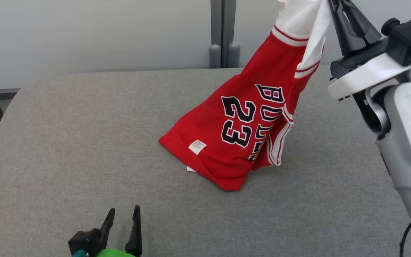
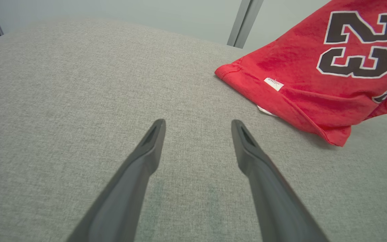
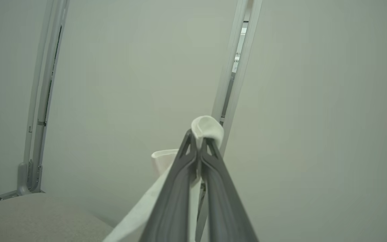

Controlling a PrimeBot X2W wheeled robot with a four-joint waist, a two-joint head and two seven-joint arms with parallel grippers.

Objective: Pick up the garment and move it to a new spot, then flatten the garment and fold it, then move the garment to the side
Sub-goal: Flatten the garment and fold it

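The garment [image 1: 241, 121] is a red basketball jersey with white trim and a black "23". It hangs from its white upper part, while its lower hem still rests on the grey table [image 1: 84, 142]. My right gripper [image 1: 334, 5] is shut on the white fabric [image 3: 207, 129] high at the top right. In the right wrist view the white cloth pokes out past my closed fingertips [image 3: 198, 141]. My left gripper [image 1: 124, 212] stands open low over the table's front edge, with nothing between its fingers [image 2: 153, 141]. The jersey's hem [image 2: 281, 90] lies ahead and to its right.
The grey padded table fills the workspace, with bare surface left of the jersey and in front of it. A pale wall with a vertical metal post [image 1: 223, 32] stands behind the table. My right forearm [image 1: 405, 142] rises along the right edge.
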